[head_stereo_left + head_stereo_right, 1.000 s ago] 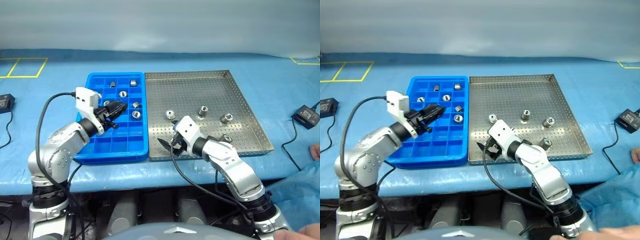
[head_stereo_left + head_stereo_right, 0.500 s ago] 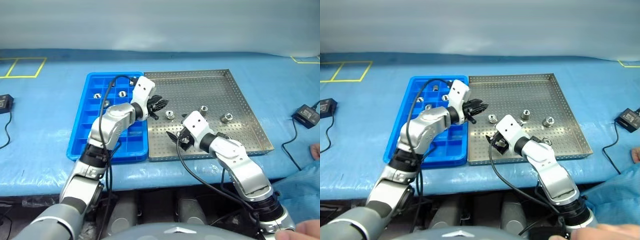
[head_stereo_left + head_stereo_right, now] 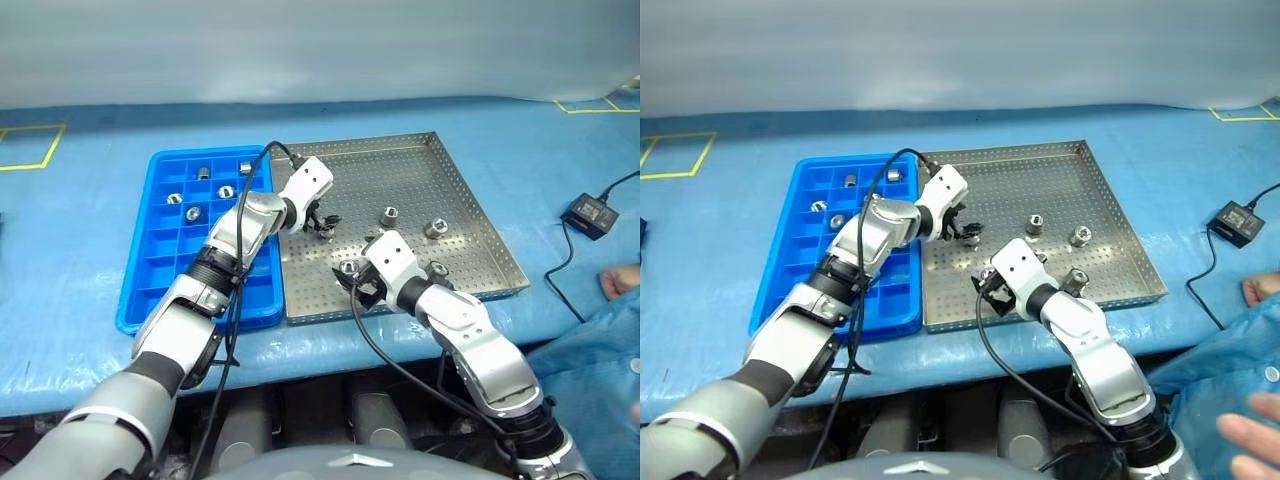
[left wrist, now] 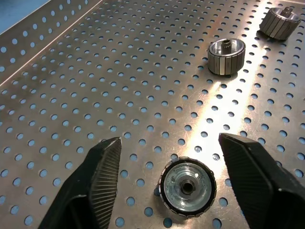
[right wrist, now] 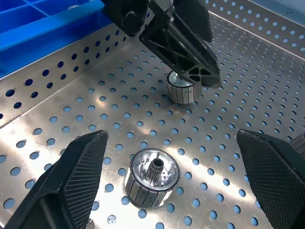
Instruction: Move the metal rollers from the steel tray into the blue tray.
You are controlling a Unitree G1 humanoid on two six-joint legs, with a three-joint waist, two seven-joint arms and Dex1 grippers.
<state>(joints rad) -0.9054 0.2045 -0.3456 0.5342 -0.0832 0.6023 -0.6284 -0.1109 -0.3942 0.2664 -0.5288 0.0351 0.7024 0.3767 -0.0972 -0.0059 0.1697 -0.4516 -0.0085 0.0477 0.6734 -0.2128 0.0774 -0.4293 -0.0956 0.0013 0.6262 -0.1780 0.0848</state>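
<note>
The steel tray [image 3: 480, 262] lies right of the blue tray [image 3: 148, 290]. Several metal rollers stand on the steel tray's floor, among them one [image 3: 390, 213] near the middle and one [image 3: 435, 228] to its right. Several more sit in the blue tray's far compartments, such as one [image 3: 227, 190]. My left gripper [image 3: 320, 220] hovers open just over a roller [image 4: 187, 187] on the steel tray, near the blue tray's side, with its fingers [image 4: 102, 181] on either side of it. My right gripper [image 3: 352, 285] stands open at the steel tray's near edge, a roller [image 5: 152, 177] between its fingers [image 5: 81, 176], untouched.
A black adapter [image 3: 587, 212] with its cable lies on the blue table cover right of the steel tray. A person's hand [image 3: 622, 282] and blue sleeve are at the right edge. Yellow tape [image 3: 30, 150] marks the cover at far left.
My left gripper has swung from above the blue tray to low over the steel tray and has opened. The right gripper has moved a little to the right. The camera has turned a little.
</note>
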